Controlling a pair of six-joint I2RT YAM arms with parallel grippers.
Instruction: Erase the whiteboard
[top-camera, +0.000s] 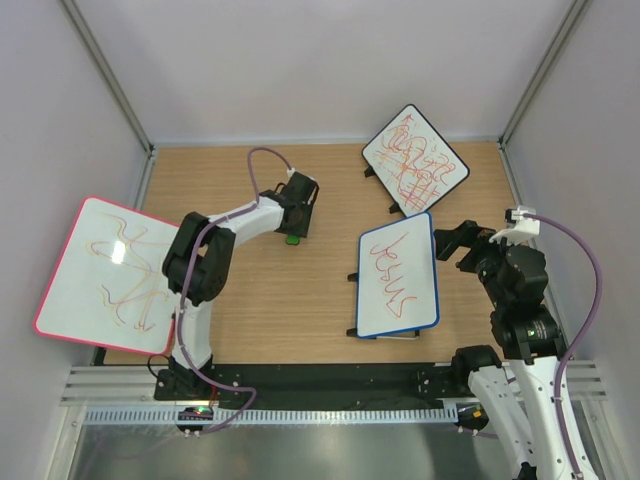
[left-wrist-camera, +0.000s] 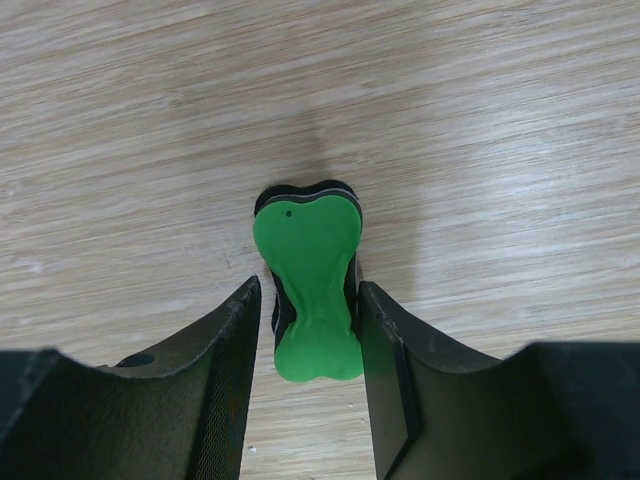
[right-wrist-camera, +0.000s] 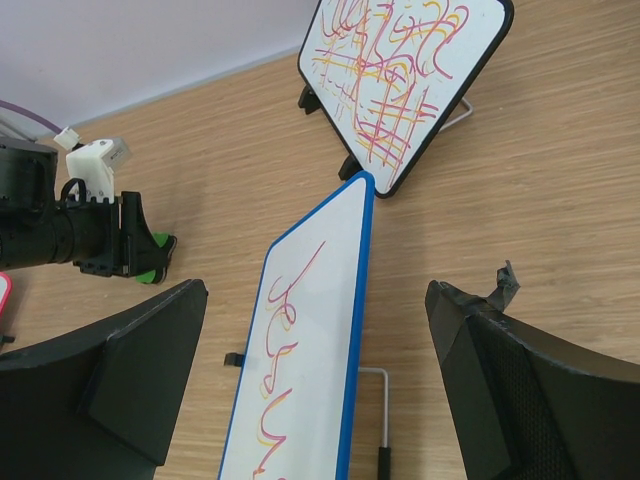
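Note:
The blue-framed whiteboard (top-camera: 398, 275) (right-wrist-camera: 305, 360) stands tilted on its black feet right of centre, with a red scribble down its face. A green eraser (left-wrist-camera: 310, 290) (top-camera: 292, 238) (right-wrist-camera: 152, 272) with a black pad lies on the wooden table, left of the board. My left gripper (left-wrist-camera: 307, 288) (top-camera: 295, 225) is down over it with a jaw on each side. The right finger (left-wrist-camera: 385, 340) touches the eraser and a narrow gap shows at the left finger (left-wrist-camera: 235, 340). My right gripper (right-wrist-camera: 315, 295) (top-camera: 450, 243) hovers wide open just off the board's right edge, holding nothing.
A black-framed board (top-camera: 414, 160) (right-wrist-camera: 400, 80) dense with red-orange scribbles stands at the back right, close behind the whiteboard. A larger pink-framed board (top-camera: 115, 275) hangs over the table's left edge. A wire stand leg (right-wrist-camera: 385, 420) lies beside the whiteboard.

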